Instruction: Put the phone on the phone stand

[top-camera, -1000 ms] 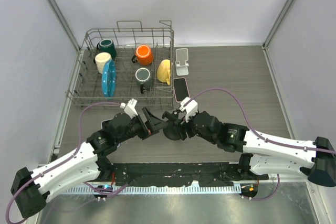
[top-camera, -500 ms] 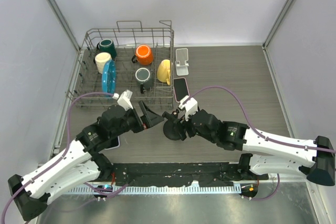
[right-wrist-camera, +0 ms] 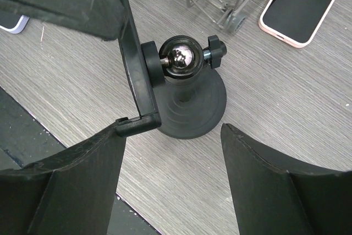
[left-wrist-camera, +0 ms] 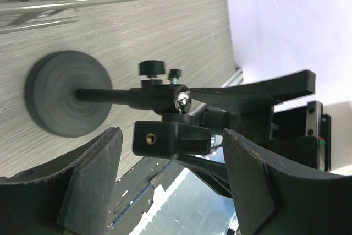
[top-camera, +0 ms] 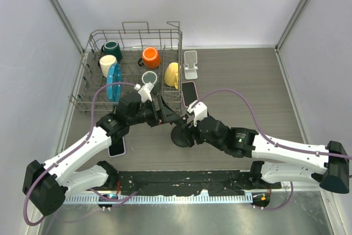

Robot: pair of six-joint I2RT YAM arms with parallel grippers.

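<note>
wire dish rack (top-camera: 110, 32) with mugs just left of the pink phone (top-camera: 188, 93), white holder (top-camera: 190, 64) behind it, phone flat on the table (top-camera: 247, 81) beyond the black phone stand (right-wrist-camera: 192, 108), left gripper (left-wrist-camera: 171, 136) and right gripper (right-wrist-camera: 171, 131) both spread apart around the stand, neither touching the phone, bare wood to its right

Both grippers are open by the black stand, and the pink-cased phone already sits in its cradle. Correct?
One error. The left gripper and right gripper are open by the black stand, but the pink-cased phone lies flat on the table beside the dish rack, not in the cradle, as the right wrist view shows.
</note>
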